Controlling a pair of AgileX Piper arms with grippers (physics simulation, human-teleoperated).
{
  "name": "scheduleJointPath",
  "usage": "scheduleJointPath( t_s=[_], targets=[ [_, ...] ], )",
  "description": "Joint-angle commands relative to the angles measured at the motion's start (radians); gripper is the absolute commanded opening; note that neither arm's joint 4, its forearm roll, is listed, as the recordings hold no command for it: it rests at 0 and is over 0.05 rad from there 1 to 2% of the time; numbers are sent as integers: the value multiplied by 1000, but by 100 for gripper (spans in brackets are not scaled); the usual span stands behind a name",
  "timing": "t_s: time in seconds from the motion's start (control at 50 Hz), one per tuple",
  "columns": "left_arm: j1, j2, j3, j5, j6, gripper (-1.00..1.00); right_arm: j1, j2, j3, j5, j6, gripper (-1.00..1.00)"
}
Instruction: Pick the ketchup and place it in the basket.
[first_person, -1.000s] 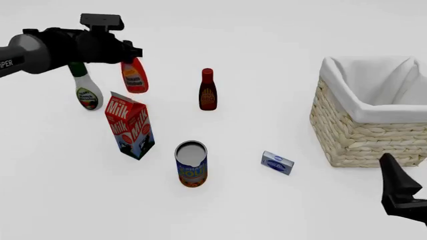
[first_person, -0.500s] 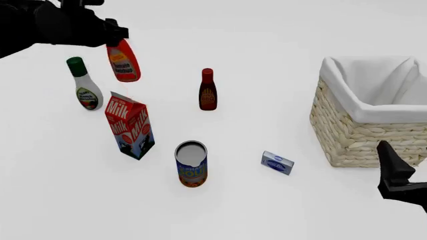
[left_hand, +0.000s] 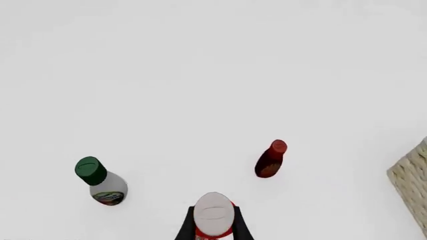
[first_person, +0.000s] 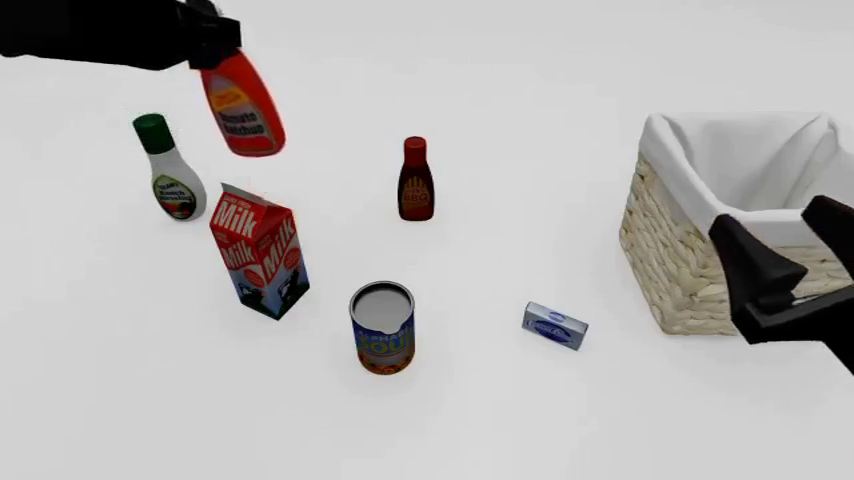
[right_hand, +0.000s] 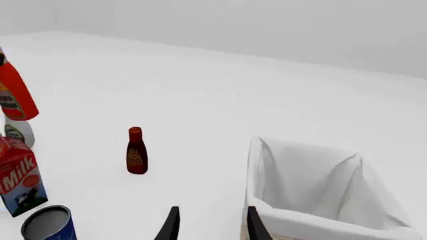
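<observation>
My left gripper (first_person: 211, 40) is shut on the top of the ketchup (first_person: 242, 108), a red-orange bottle with a yellow label. It hangs in the air, tilted, above the far-left part of the table. In the left wrist view its white cap (left_hand: 213, 214) sits between my fingers (left_hand: 187, 229). The ketchup also shows in the right wrist view (right_hand: 13, 95). The wicker basket (first_person: 697, 270) with white lining stands at the right, and shows in the right wrist view (right_hand: 268, 212). My right gripper (first_person: 783, 225) is open and empty at the basket's near side, also in its own view (right_hand: 209, 216).
A white bottle with a green cap (first_person: 171, 178) and a milk carton (first_person: 260, 250) stand below the held ketchup. A dark-red bottle (first_person: 415, 180) stands mid-table. A can (first_person: 383, 328) and a small blue box (first_person: 554, 327) lie nearer the front.
My left gripper has lifted the ketchup higher off the table. My right gripper has risen from the lower right corner to the basket's near side.
</observation>
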Motion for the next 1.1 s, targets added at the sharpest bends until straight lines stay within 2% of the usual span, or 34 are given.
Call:
scheduleJointPath(
  t_s=[0.02,0.12,0.14,0.24,0.28,0.38,0.4,0.42,0.46,0.56,0.6,0.84,0.92,1.1],
  targets=[
    [-88,-107,13,95,1,-100,159,65,-119,25,-17,100],
    [-125,-146,20,143,19,-100,239,91,-165,42,-36,100],
    [-118,-153,17,145,18,-100,255,99,-173,48,-26,100],
    [-142,-171,1,184,28,-100,291,115,-208,58,-24,100],
    [-152,-181,-3,198,33,-100,328,125,-232,70,-1,100],
    [-184,-190,-17,230,29,-100,357,153,-264,73,-3,100],
    [-186,-196,-22,236,34,-100,378,164,-274,76,21,100],
    [-189,-196,-24,240,31,-100,376,169,-278,74,9,100],
    [-195,-201,-26,247,31,-100,398,181,-293,75,34,100],
    [-211,-206,-31,258,29,-100,434,211,-332,84,39,100],
    [-228,-209,-31,267,25,-100,488,218,-342,81,53,100],
    [-264,-216,-8,265,23,-100,551,310,-418,95,42,100],
    [-290,-215,0,268,23,-100,574,350,-431,80,56,100],
    [-328,-216,-7,290,32,-100,585,416,-456,48,50,100]
  ],
)
